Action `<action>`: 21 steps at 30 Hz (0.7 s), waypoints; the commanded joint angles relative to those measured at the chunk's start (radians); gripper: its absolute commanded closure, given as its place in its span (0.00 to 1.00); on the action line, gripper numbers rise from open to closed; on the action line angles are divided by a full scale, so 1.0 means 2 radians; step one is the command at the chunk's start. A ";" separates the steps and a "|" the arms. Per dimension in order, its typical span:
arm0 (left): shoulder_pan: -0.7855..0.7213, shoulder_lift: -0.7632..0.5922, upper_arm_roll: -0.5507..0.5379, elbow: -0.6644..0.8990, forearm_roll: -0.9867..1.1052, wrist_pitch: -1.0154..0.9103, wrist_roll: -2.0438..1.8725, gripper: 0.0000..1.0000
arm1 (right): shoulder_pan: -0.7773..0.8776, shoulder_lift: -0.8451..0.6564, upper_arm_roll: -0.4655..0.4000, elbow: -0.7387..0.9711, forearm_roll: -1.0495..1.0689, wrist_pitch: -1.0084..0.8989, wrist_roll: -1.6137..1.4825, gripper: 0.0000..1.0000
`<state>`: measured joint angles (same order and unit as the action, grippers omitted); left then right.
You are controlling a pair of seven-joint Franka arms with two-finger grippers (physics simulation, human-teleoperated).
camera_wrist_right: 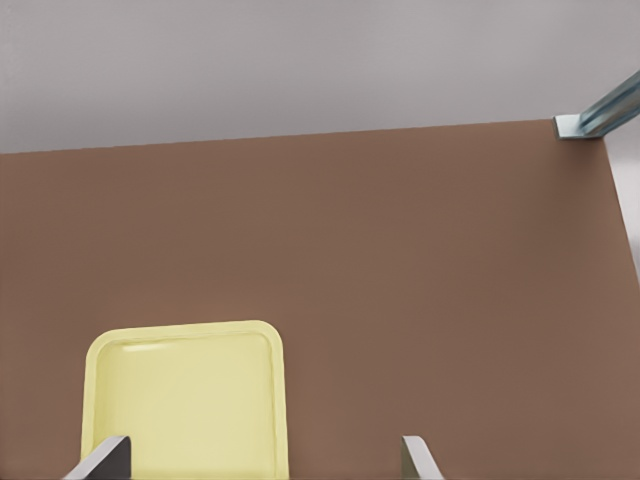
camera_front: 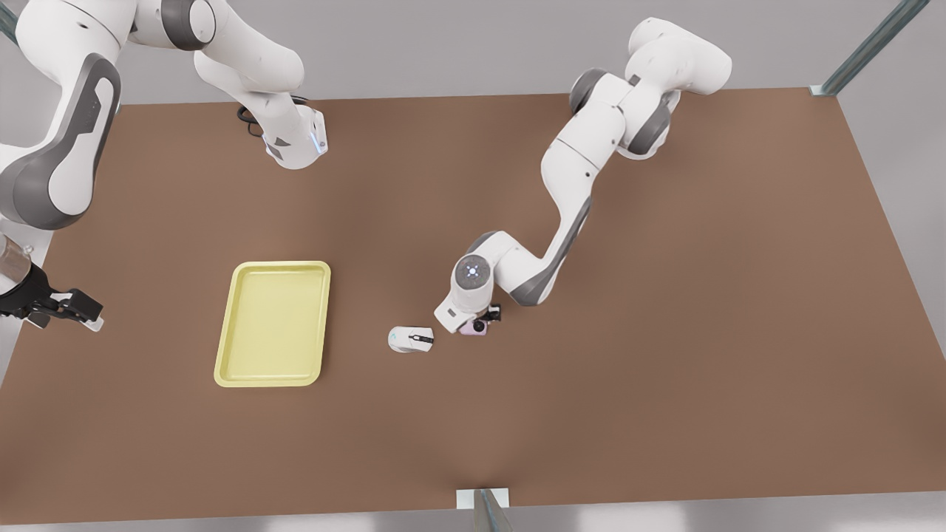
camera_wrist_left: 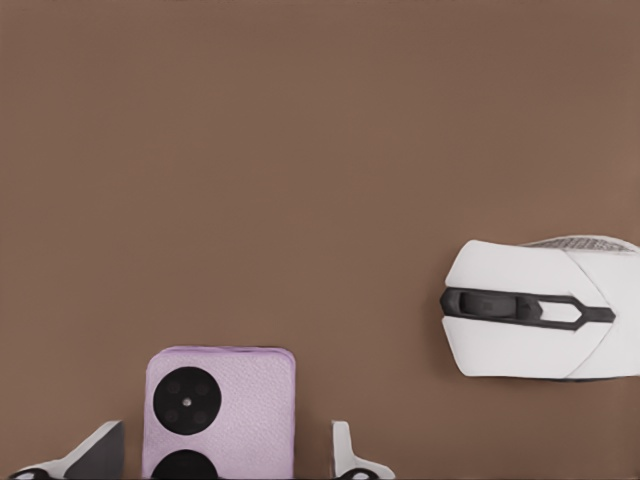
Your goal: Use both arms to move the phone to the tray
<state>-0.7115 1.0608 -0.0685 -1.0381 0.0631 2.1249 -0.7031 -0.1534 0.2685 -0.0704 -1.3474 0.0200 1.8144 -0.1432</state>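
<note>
My right gripper (camera_front: 70, 310) waits at the front view's left edge, fingers apart, well clear of the tray (camera_front: 273, 324). The mouse (camera_front: 411, 339) sits between tray and phone (camera_front: 474, 328). My left gripper (camera_front: 484, 319) straddles the phone on the table (camera_front: 665, 332), fingers (camera_wrist_left: 345, 455) spread, not gripping.
</note>
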 commanded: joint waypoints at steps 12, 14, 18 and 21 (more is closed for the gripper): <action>0.331 -0.353 0.010 -0.152 -0.015 -0.266 0.266 0.00 | 0.265 0.025 0.014 0.003 -0.010 -0.043 0.167 0.00; 0.340 -0.438 0.020 -0.228 -0.012 -0.241 0.325 0.00 | 0.304 0.037 0.037 -0.003 -0.023 -0.035 0.297 0.00; 0.304 -0.461 0.064 -0.225 -0.012 -0.257 0.356 0.00 | 0.278 0.048 0.152 -0.056 -0.031 0.026 0.381 0.00; 0.304 -0.438 0.064 -0.212 -0.016 -0.260 0.357 0.00 | 0.281 0.090 0.175 -0.050 -0.044 0.063 0.477 0.00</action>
<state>-0.1031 0.1808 0.0587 -1.4675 0.0342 1.6356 -0.3268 0.4081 0.4316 0.2680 -1.4563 -0.0489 1.8522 0.2087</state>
